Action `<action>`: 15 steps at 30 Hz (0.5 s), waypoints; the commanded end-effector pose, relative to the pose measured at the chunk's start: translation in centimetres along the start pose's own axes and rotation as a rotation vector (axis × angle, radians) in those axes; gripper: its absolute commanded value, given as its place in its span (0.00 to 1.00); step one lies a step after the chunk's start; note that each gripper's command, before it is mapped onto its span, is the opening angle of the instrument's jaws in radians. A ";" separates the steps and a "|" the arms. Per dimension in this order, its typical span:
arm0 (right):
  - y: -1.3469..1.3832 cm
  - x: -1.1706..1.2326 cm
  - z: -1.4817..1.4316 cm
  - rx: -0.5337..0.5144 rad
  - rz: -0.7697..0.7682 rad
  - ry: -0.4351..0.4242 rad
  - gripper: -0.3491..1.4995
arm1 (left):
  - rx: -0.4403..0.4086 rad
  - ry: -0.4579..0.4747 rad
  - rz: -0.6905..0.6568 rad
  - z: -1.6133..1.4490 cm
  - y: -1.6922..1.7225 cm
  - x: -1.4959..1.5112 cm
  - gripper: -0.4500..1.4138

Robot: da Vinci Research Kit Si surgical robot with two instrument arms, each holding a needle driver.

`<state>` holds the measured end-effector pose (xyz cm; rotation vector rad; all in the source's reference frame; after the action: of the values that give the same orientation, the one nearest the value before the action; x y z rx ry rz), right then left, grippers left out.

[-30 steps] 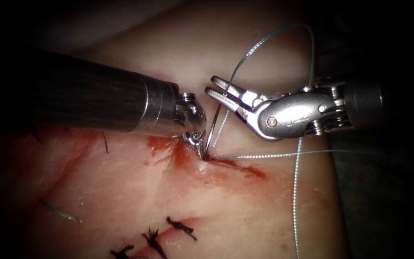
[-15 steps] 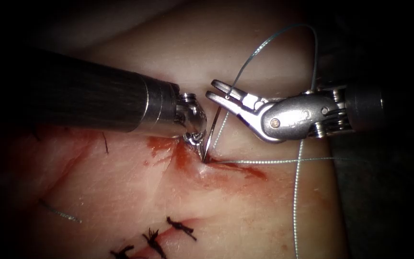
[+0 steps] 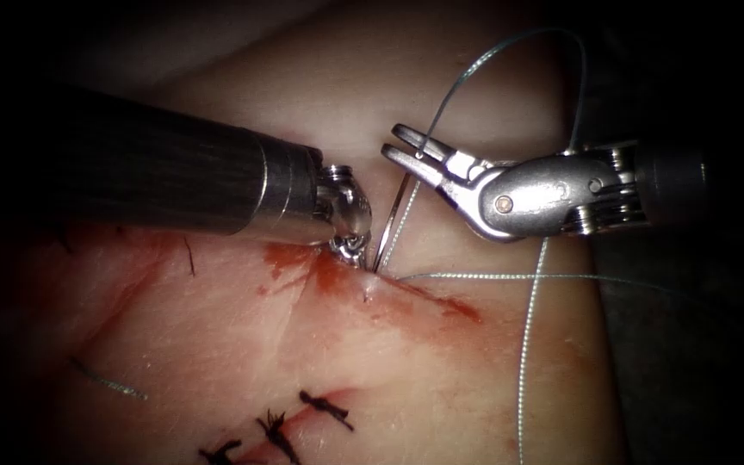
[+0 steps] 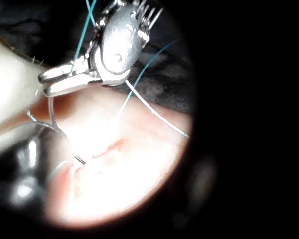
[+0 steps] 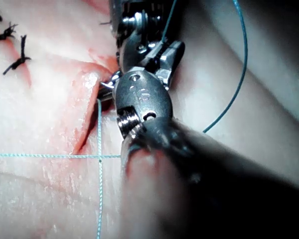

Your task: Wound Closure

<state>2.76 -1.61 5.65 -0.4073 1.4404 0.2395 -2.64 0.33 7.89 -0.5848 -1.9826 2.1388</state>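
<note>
Left hand (image 3: 353,248) at skin edge of cut (image 3: 406,288); right hand (image 3: 402,146) holding needle's upper end.

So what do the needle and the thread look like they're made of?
Needle: thin, bare polished metal by its bright glint; held by the right tool, its lower end in the tissue at the cut.
Thread: pale blue-green, faintly twisted, probably synthetic fibre.

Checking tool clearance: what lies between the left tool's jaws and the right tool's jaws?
In the endoscope view, the needle and thread rise from the tissue between left tool and right tool.
</note>
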 end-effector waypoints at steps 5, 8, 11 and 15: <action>0.00 -0.03 0.10 -0.004 -0.092 0.004 0.00 | -0.001 0.000 0.000 0.03 -0.06 0.03 0.00; 0.00 -0.03 0.10 -0.001 -0.098 0.005 0.00 | -0.001 0.000 0.000 0.03 -0.05 0.02 0.00; 0.00 -0.03 0.10 0.001 -0.104 0.007 0.00 | -0.001 0.000 0.000 0.03 -0.05 0.02 0.00; 0.01 -0.03 0.10 0.006 -0.121 0.011 0.00 | -0.002 0.000 0.000 0.03 -0.05 0.02 0.00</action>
<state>2.75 -1.55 5.67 -0.4886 1.4194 0.1349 -2.63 0.33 7.88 -0.5857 -1.9832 2.1380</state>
